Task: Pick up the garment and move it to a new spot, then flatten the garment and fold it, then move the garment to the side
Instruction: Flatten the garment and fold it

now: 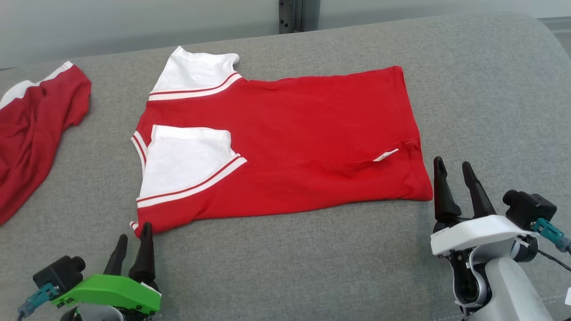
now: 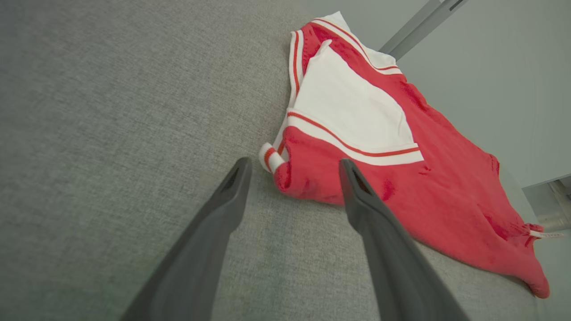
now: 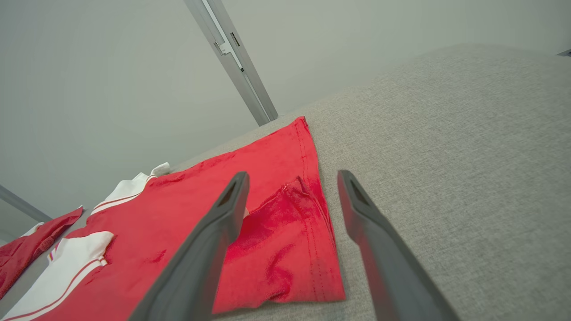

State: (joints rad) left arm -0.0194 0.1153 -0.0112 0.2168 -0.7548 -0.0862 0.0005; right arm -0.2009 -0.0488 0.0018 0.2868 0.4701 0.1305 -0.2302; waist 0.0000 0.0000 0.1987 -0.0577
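Inspector: What is recorded of the surface and garment?

Recorder: A grey upholstered surface (image 1: 312, 267) is noted. The red garment (image 1: 303, 133) is laid flat at its middle, one white sleeve lying over the body. A second red garment (image 1: 31, 129) is seen crumpled at the left.

Inspector: And the grippers?

Recorder: The left gripper (image 1: 134, 232) is spread wide and empty at the garment's near sleeve-end corner. The right gripper (image 1: 452, 163) is likewise spread and empty, just beside the hem corner.

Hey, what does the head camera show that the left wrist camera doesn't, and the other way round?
Head view adds: the right gripper, open by the hem of the red-and-white shirt, and a second red garment at far left. Left wrist view adds: the shirt's near corner close up, ungripped between the open left gripper fingertips. Both: that shirt, the left gripper, the grey cushion.
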